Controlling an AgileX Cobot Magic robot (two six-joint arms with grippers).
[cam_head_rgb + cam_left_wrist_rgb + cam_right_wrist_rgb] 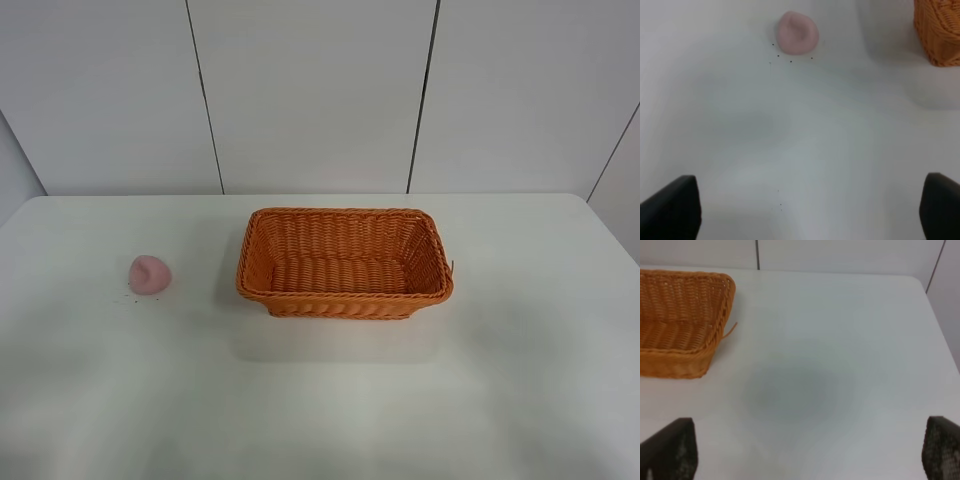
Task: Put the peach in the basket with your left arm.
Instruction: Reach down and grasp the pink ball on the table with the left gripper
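Two things sit on the white table [320, 400]. Far on the left is the peach [150, 274], small, pink and round, lying on the bare table top. A few tiny dark specks [781, 56] lie right beside it. The left gripper [805, 207] hangs over the table on this side. Its two black fingers [670, 207] are spread wide apart and nothing is between them. The peach is out ahead of the fingers and they do not touch it.

Near the middle stands the basket [345, 262], orange and woven, upright with its mouth facing up. It is much bigger than the peach and well apart from it. You can see its woven floor. A thin loose strand [732, 330] sticks out from its right corner.

On the right side, the right gripper [805, 447] hangs over bare table, away from the basket. Its fingers are also spread wide and grip nothing. Behind the table is a pale wall [310, 90] with thin dark lines.
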